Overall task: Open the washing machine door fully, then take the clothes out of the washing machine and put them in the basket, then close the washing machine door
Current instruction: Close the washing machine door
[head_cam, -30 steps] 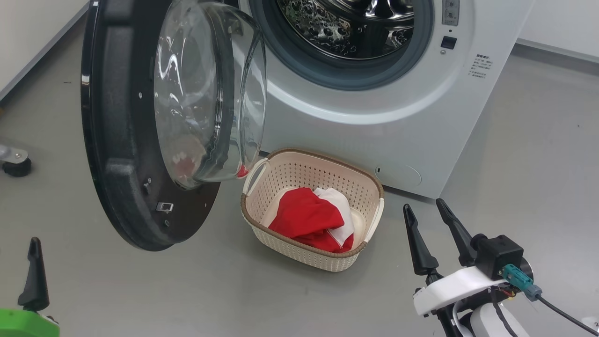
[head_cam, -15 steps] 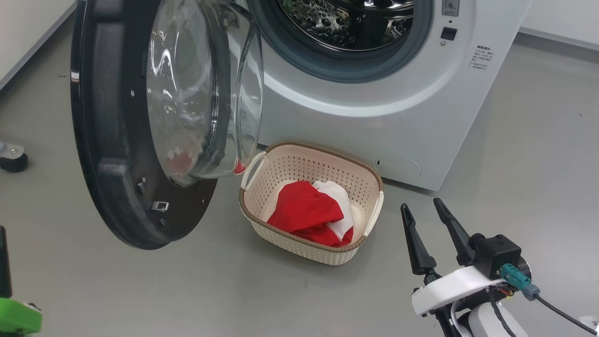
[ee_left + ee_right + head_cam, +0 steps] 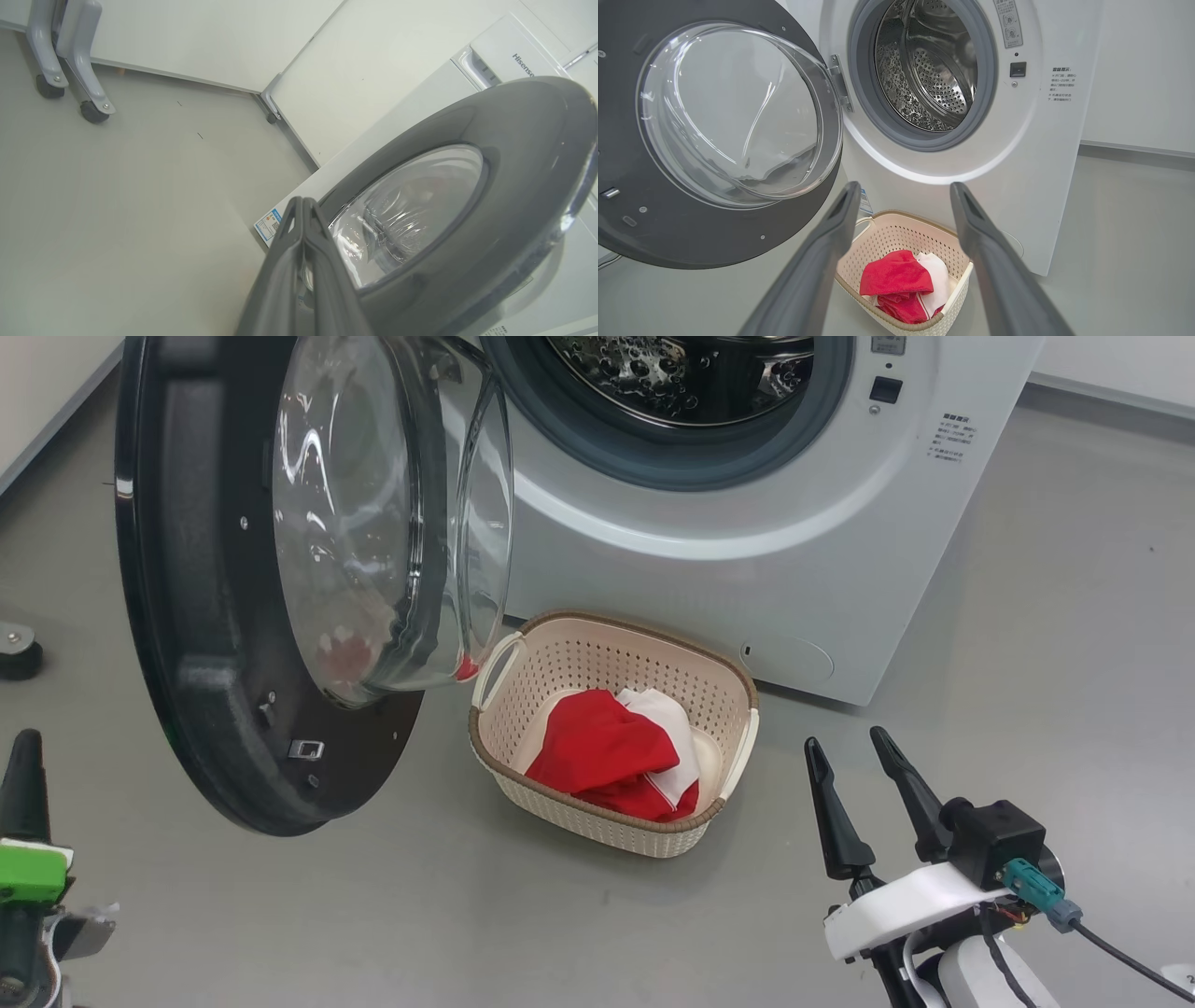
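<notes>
Left claw (image 3: 301, 201) pinched, right claw (image 3: 845, 739) spread, one basket (image 3: 611, 826), one door (image 3: 187, 616)

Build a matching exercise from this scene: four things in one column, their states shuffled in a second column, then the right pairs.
Things:
1. washing machine door
2. clothes
3. left end effector
4. right end effector

States:
A. fingers spread apart
B. swung open
C. lying in the basket
D. fingers pressed together

Pairs: 1-B, 2-C, 3-D, 4-A.
</notes>
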You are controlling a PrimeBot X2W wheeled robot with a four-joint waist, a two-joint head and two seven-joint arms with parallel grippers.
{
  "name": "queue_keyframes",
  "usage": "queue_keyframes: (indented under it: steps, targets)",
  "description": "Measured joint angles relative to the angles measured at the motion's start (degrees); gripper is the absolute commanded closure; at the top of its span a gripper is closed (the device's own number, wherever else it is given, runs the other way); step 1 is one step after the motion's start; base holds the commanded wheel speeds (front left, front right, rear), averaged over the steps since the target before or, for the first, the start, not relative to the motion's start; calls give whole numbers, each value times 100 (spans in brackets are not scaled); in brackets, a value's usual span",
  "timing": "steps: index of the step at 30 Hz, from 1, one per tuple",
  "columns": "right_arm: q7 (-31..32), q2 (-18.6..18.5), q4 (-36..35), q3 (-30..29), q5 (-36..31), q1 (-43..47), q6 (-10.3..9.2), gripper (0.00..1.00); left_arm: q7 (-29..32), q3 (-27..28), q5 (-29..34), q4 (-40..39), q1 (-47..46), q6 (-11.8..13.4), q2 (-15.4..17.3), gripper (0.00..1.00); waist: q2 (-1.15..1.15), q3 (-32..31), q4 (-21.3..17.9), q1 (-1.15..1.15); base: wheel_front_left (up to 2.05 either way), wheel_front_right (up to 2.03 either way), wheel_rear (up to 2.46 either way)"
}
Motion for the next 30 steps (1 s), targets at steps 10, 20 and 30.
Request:
queue_keyframes:
  steps: [10,20,30]
  targets:
    - [0,3,4,-45,-18,0,0,0,1056,868,-2405,179,-665,499,-754,100,0,-4,-52,0,0,0,0]
    - [0,4,7,-66,-26,0,0,0,2227,1068,-3628,232,-961,1343,-907,100,0,-33,-72,0,0,0,0]
    - [0,5,9,-65,-36,0,0,0,2906,957,-3919,185,-966,1399,-736,100,0,-6,-105,0,0,0,0]
